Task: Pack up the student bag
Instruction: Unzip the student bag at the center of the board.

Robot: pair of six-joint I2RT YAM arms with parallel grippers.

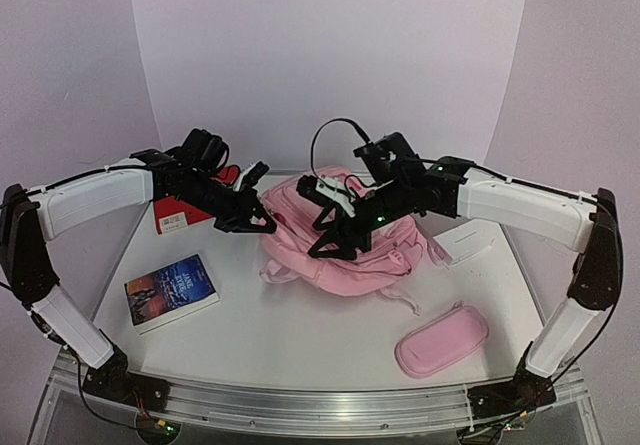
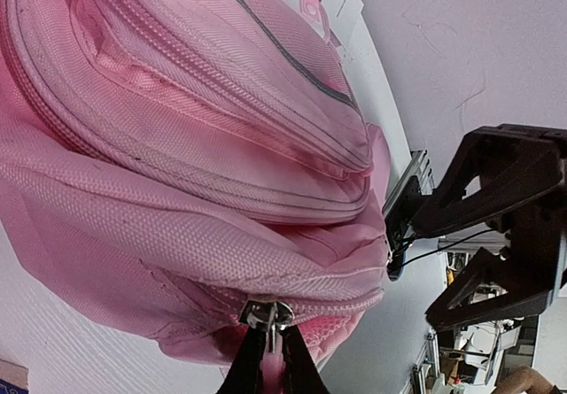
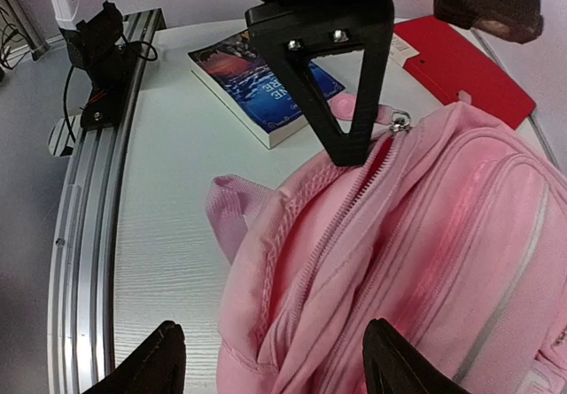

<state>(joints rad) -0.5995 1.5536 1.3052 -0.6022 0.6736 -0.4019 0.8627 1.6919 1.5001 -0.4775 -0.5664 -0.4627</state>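
Observation:
The student bag [image 1: 345, 265], a large pink backpack with grey stripes, lies in the middle of the table. My left gripper [image 1: 262, 222] is at its left end, shut on the metal zipper pull [image 2: 266, 315] of the main zip. In the right wrist view the same pull [image 3: 400, 121] shows beside the left fingers [image 3: 347, 142], and the zip gapes along the seam below it. My right gripper [image 3: 279, 367] hangs open just above the bag's top edge [image 3: 292, 261], with fabric below its jaws but nothing held. It also appears over the bag [image 1: 335, 243] in the top view.
A blue paperback book [image 1: 171, 291] lies at the front left, and a red folder [image 1: 180, 215] sits behind it under the left arm. A small pink pencil case [image 1: 442, 340] lies at the front right. A white sheet [image 1: 465, 242] is right of the bag.

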